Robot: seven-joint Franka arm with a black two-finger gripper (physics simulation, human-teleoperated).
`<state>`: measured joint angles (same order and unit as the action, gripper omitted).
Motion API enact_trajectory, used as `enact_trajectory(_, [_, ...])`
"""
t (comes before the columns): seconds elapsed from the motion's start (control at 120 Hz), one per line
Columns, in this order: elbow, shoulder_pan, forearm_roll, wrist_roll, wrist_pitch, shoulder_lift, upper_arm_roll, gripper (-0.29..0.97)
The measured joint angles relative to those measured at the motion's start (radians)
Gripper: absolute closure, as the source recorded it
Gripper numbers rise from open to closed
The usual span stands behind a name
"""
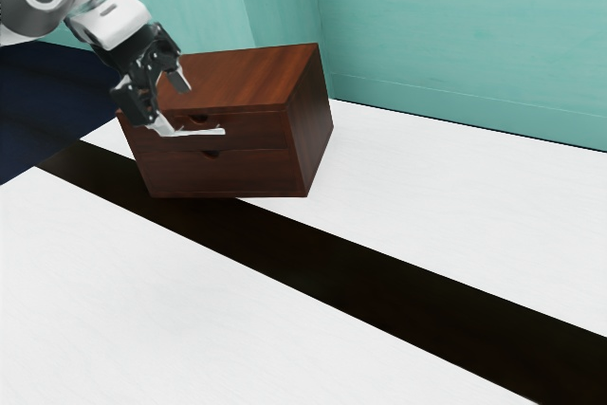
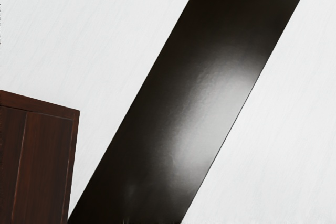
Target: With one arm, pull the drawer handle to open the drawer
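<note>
A dark brown wooden cabinet (image 1: 248, 106) with two drawers stands on the white table (image 1: 455, 187) at the exterior view's upper left. Its top drawer front (image 1: 242, 128) carries a pale bar handle (image 1: 194, 130) across its middle. The lower drawer front (image 1: 237, 168) sits flush. My black gripper (image 1: 161, 94) hangs at the top drawer's left end, right in front of it, fingers apart and open. The lower finger (image 1: 142, 106) ends beside the pale handle; whether it touches is unclear. A corner of the cabinet (image 2: 37, 161) shows in the wrist view.
A wide black stripe (image 1: 360, 272) crosses the table diagonally in front of the cabinet and shows again as the stripe (image 2: 205, 103) in the wrist view. A teal wall (image 1: 455, 26) rises behind the table. White tabletop lies to the right of the cabinet.
</note>
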<state>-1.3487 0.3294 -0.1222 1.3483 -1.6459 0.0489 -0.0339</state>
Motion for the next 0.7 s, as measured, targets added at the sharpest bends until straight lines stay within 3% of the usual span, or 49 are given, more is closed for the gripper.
enact_trajectory(0.208, [-0.120, 0.015, 0.006, 0.134, -0.139, -0.030, 0.010, 0.00])
enact_trajectory(0.458, [-0.142, 0.094, 0.004, 0.146, -0.215, -0.020, 0.009, 0.01])
enact_trajectory(0.7, [-0.181, 0.170, 0.009, 0.139, -0.263, -0.019, -0.001, 0.15])
